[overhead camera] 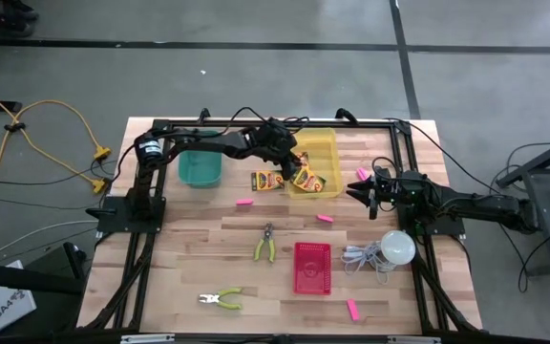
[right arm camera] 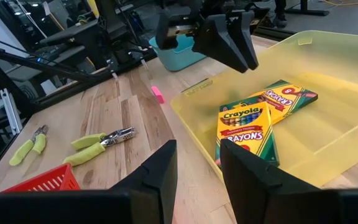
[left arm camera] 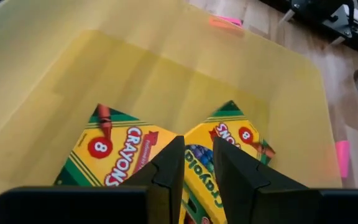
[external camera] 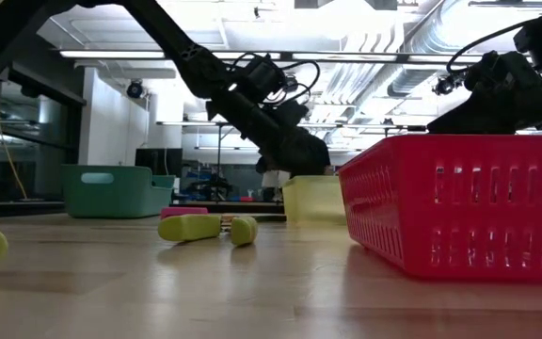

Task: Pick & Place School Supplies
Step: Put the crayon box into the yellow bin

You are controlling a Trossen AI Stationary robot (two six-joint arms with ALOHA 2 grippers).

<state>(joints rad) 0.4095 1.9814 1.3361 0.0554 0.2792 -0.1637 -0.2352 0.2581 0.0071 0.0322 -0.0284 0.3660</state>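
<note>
Two yellow-and-green crayon boxes (left arm camera: 114,155) (left arm camera: 229,134) lie flat on the floor of the clear yellow bin (overhead camera: 325,143). A third crayon box (overhead camera: 265,180) lies on the table just left of the bin. My left gripper (left arm camera: 197,146) hangs over the bin above the two boxes. Its fingers are open by a narrow gap with nothing between them, as the right wrist view (right arm camera: 248,61) also shows. Several pink erasers (overhead camera: 244,202) (overhead camera: 325,218) lie on the table. My right gripper (right arm camera: 197,149) waits open at the bin's right side (overhead camera: 359,190).
A teal bin (overhead camera: 200,167) stands left of the yellow bin. A red basket (overhead camera: 312,268) sits near the middle front, with green-handled pliers (overhead camera: 265,247) (overhead camera: 222,300) to its left. A white bulb with coiled cord (overhead camera: 396,247) lies at the right.
</note>
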